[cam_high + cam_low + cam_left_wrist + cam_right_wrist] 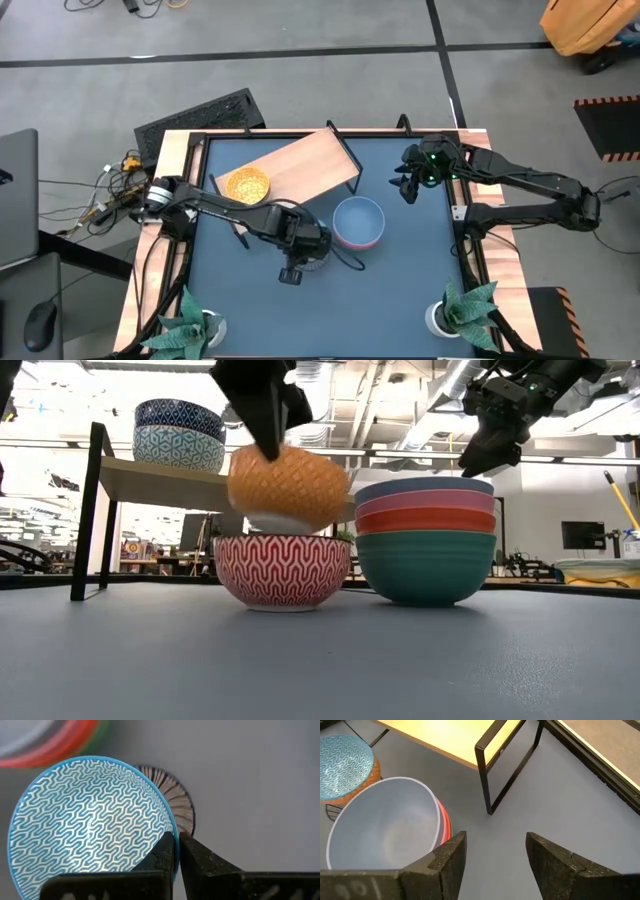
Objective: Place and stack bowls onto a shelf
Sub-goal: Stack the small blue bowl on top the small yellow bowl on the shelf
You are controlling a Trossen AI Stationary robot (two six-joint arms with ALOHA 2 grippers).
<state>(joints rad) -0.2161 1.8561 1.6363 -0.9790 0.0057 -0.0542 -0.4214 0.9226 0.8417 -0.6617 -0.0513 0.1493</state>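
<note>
Gripping the rim of the orange lattice bowl (288, 488), the left gripper (176, 851) holds it tilted just above the red patterned bowl (282, 571) on the bench (320, 660), beside the shelf (305, 165). Risk: the one-sided rim pinch may slip. The right gripper (495, 855) waits with fingers released near the stacked bowls (425, 540).

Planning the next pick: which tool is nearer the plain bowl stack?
Left. The left tool is shut on the orange bowl beside the stack; the right tool hovers open, farther off.
</note>
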